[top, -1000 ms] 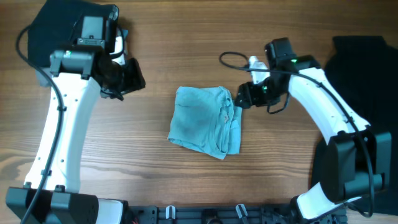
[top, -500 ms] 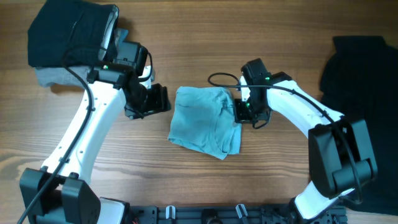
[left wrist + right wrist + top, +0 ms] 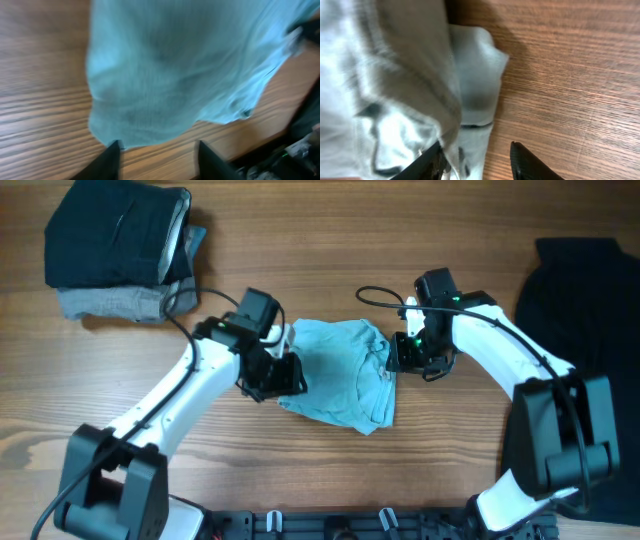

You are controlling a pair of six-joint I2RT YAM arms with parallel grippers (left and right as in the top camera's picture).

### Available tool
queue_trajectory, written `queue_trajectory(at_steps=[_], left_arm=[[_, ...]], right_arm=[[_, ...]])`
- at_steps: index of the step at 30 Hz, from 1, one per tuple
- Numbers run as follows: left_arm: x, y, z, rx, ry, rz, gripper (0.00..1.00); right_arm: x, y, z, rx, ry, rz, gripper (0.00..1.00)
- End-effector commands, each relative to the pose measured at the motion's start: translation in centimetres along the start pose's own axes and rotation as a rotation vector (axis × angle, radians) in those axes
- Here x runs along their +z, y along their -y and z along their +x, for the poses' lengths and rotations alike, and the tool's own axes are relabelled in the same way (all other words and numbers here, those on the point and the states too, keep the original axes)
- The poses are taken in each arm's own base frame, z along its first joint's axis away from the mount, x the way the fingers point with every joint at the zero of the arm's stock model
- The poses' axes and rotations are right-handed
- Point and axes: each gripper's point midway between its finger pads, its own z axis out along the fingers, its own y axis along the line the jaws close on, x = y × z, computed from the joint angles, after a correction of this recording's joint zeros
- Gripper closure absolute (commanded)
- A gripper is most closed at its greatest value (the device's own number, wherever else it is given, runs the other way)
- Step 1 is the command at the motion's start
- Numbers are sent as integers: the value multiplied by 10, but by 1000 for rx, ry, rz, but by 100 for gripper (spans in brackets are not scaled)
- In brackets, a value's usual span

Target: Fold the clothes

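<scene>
- The t-shirt (image 3: 340, 370) lies bunched into a rough folded square on the counter (image 3: 330, 240), between my two arms. Its edges are uneven, so I judge the fold unfinished.
- The left arm (image 3: 190, 380) is still above the t-shirt's left edge. In the left wrist view its jaws stand wide, the tips just short of the nearest hem (image 3: 175, 65) and gripping nothing. I think they are placed to pinch that edge.
- The right arm (image 3: 500, 350) sits at the t-shirt's opposite edge. Its jaws are also apart. Layered fabric (image 3: 385, 75) drapes against one finger and partly into the gap, but I see no pinch.
- Working from both sides should let me lift evenly and keep the thin cloth from sliding.
- The folded dark garments (image 3: 115, 250) lie well apart from the t-shirt, beyond the left arm. The black garment (image 3: 590, 290) lies well apart past the right arm.
</scene>
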Motion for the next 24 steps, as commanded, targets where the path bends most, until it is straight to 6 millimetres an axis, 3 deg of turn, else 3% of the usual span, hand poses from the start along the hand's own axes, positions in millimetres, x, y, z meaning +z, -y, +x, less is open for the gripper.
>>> queue_trajectory(at_steps=[1, 6, 10, 12, 13, 15, 18, 20, 24], left_arm=[[25, -14, 23, -18, -96, -33, 65], [41, -42, 10, -81, -67, -135, 79], [52, -64, -23, -202, 16, -134, 87], [52, -74, -49, -251, 96, -99, 96], [46, -77, -74, -258, 183, -45, 96], [34, -74, -102, -234, 275, 24, 95], [7, -60, -139, -179, 386, 139, 90], [-18, -48, -163, -146, 446, 212, 87], [-52, -34, -185, -118, 496, 265, 76]], right_arm=[[-28, -16, -6, -73, 88, -44, 52], [-45, -29, -9, -104, 139, -92, 52], [-51, -46, -7, -166, 147, -185, 52], [-50, -48, -9, -172, 154, -188, 44], [-51, -51, -14, -193, 177, -191, 43], [-49, -54, -20, -229, 206, -194, 50], [-41, -57, -30, -250, 234, -194, 51], [-30, -59, -31, -249, 213, -200, 62], [1, -53, -22, -230, 118, -188, 81]])
